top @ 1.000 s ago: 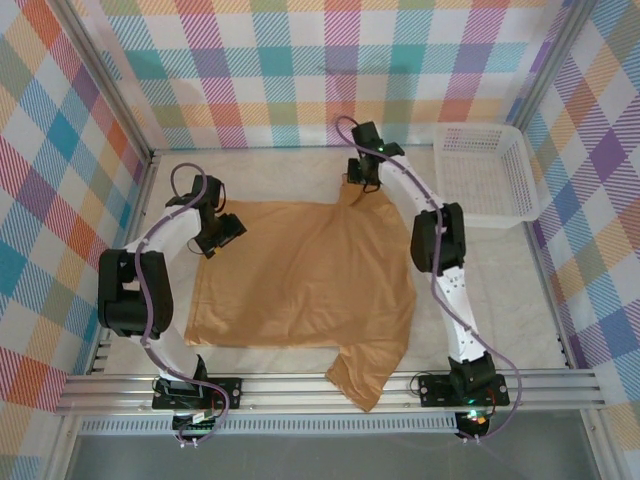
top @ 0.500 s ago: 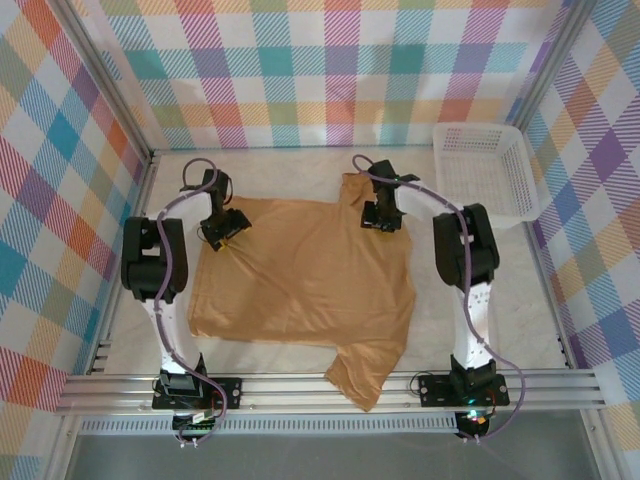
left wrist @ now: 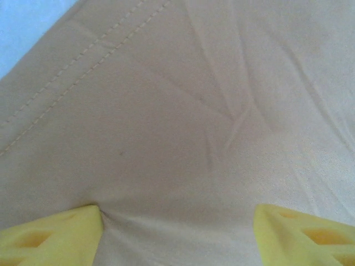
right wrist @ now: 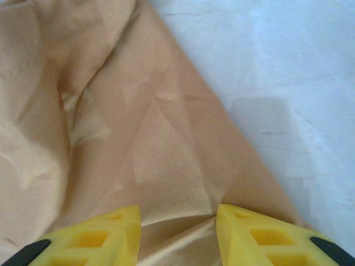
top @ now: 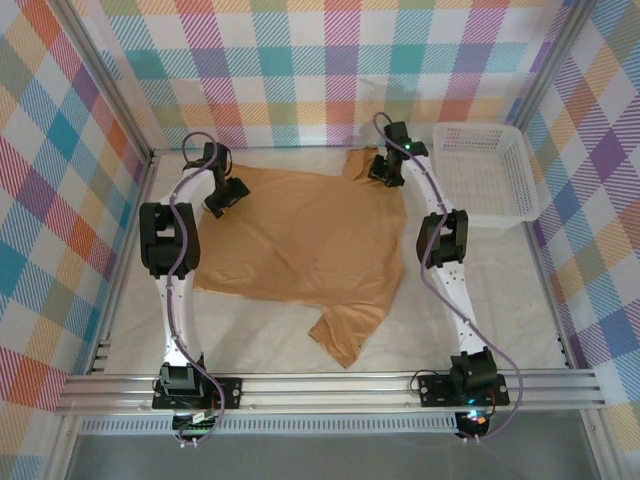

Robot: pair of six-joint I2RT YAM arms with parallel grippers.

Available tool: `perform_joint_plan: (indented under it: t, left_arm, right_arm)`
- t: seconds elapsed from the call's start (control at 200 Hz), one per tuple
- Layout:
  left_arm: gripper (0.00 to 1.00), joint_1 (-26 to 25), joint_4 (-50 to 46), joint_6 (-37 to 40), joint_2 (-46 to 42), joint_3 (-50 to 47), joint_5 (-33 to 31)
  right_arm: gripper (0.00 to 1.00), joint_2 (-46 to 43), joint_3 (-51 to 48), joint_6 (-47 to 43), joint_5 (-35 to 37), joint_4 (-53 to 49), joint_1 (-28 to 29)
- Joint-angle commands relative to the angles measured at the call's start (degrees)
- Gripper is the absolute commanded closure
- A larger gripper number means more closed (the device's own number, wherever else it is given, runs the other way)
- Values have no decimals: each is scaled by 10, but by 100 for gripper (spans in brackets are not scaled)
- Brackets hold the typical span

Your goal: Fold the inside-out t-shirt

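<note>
From above, the t-shirt [top: 300, 235] is seen spread flat on the pale surface [top: 500, 300]. Its far corners are pressed by the left gripper [top: 222, 195] and right gripper [top: 385, 170], probably so it can be pulled straight for folding. One sleeve is flopped toward the near edge.

At the left wrist, soft matte cloth with a double-stitched hem [left wrist: 83, 55] is pressed under widely spread fingers, not pinched.

At the right wrist, a crumpled fold lies pressed under and between narrowly parted fingers.
</note>
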Motion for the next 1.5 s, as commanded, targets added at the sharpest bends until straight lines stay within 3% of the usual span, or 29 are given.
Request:
perform_joint_plan:
  t: [0.0, 0.135, 0.22, 0.325, 0.45, 0.605, 0.835, 0.935, 1.15, 1.325, 1.495]
  left_arm:
    - [27, 11, -48, -3, -17, -9, 0]
    - [26, 13, -61, 2, -142, -88, -48]
    - [26, 18, -86, 2, -228, -154, -88]
    - [27, 35, -105, -4, -329, -255, -111]
    - [31, 72, -98, -15, -413, -379, -92]
    - [35, 105, -57, -21, -456, -489, -40]
    - [36, 109, 3, -33, -423, -538, -26]
    - [43, 109, 32, -35, -400, -542, -27]
    - [81, 109, 42, -25, -380, -545, -44]
    - [96, 109, 33, -24, -405, -553, -57]
    - [100, 110, 16, -21, -428, -558, -69]
  right_arm:
    - [59, -73, -95, -3, -38, 9, -7]
    - [50, -186, -185, -10, -73, 21, 11]
    - [47, -267, -264, -24, -56, 29, 40]
    - [47, -392, -440, -13, -43, 88, 78]
    - [47, -554, -683, 36, -40, 183, 123]
    - [48, -706, -891, 66, -12, 204, 212]
    - [43, -852, -1077, 137, 23, 173, 372]
    - [41, -884, -1143, 174, 35, 187, 444]
    - [41, -841, -1166, 209, 55, 210, 575]
    - [42, -787, -1139, 211, 84, 205, 613]
    - [42, -735, -1119, 208, 99, 188, 638]
